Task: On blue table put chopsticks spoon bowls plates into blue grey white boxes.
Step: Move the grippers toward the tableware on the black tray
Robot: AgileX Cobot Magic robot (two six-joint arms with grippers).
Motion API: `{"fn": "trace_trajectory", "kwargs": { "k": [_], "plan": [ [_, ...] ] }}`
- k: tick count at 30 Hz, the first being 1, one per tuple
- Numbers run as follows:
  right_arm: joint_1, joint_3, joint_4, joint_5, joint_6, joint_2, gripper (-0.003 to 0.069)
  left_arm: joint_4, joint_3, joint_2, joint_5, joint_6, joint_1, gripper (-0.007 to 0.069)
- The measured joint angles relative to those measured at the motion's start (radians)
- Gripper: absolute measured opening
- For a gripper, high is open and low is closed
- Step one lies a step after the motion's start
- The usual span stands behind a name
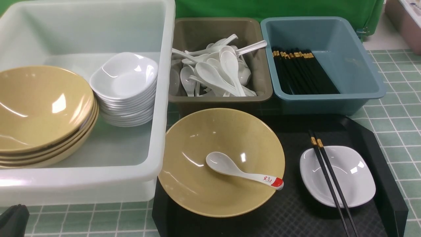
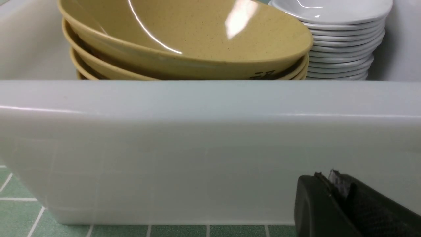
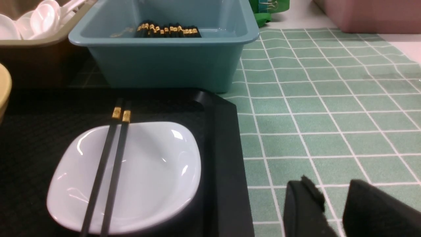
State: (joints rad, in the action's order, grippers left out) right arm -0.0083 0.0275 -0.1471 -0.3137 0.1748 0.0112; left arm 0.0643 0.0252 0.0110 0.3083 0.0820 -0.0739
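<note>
On the black tray, a tan bowl (image 1: 223, 161) holds a white spoon (image 1: 243, 172) with a red handle tip. Beside it, two black chopsticks (image 1: 330, 179) lie across a white plate (image 1: 348, 177). The white box (image 1: 164, 98) holds stacked bowls (image 1: 42, 112) and plates (image 1: 126, 87). The grey box (image 1: 263, 89) holds spoons, and the blue box (image 1: 361, 65) holds chopsticks. My left gripper (image 2: 327, 177) is shut and empty, low beside the white box's near wall (image 2: 210, 148). My right gripper (image 3: 332, 186) is open over the blue table (image 3: 312, 115), right of the tray, plate (image 3: 148, 171) and chopsticks (image 3: 108, 171).
The black tray (image 1: 296, 214) has a raised rim (image 3: 223, 158) between my right gripper and the plate. A pinkish bin (image 3: 368, 14) stands at the far right. Green cloth (image 1: 279, 8) hangs behind the boxes. Bare tiles lie to the tray's right.
</note>
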Motion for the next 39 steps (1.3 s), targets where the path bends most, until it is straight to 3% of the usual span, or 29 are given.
{"fn": "trace_trajectory", "kwargs": {
  "k": [6,10,11,12,14,17,20,23,25,30,36,38,39],
  "plan": [
    [0.0,0.0,0.0,0.0,0.002,0.0,0.0237,0.041,0.0,0.0,-0.02,-0.026,0.0,0.0001],
    [0.0,0.0,0.0,0.002,0.015,0.0,0.0237,0.212,0.0,0.0,-0.055,-0.097,0.0,0.0001],
    [0.0,0.0,0.001,0.004,0.078,0.0,0.0237,0.354,0.0,0.0,-0.073,-0.162,0.0,0.0001],
    [0.0,0.0,0.001,0.004,0.089,0.0,0.0237,0.372,0.0,0.0,-0.075,-0.171,0.0,0.0001],
    [0.0,0.0,0.017,0.008,0.296,0.0,0.0237,0.608,0.0,0.0,-0.099,-0.281,0.0,0.0001],
    [0.0,0.0,0.081,0.009,0.674,0.0,0.0237,0.857,0.0,0.0,-0.112,-0.366,0.0,0.0001],
    [0.0,0.0,0.109,0.009,0.999,0.0,0.0237,0.968,0.0,0.0,-0.119,-0.377,0.0,0.0001],
    [0.0,0.0,0.112,0.009,1.106,0.0,0.0237,0.993,0.0,0.0,-0.115,-0.373,0.0,0.0001],
    [0.0,0.0,0.112,0.009,1.105,0.0,0.0237,0.996,0.0,0.0,-0.102,-0.37,0.0,0.0001],
    [0.0,0.0,0.105,0.005,0.917,0.0,0.0237,0.999,0.0,0.0,-0.039,-0.328,0.0,0.0001],
    [0.005,-0.007,0.147,0.024,0.773,0.0,0.0237,0.989,-0.11,0.0,0.027,-0.043,0.0,0.0001],
    [0.035,-0.077,0.157,0.002,0.614,0.0,0.023,0.949,-0.23,-0.002,0.06,0.142,0.0,0.0001],
    [0.041,-0.085,0.157,-0.003,0.587,0.0,0.0228,0.938,-0.239,-0.005,0.068,0.152,0.0,0.0001]
  ]
}}
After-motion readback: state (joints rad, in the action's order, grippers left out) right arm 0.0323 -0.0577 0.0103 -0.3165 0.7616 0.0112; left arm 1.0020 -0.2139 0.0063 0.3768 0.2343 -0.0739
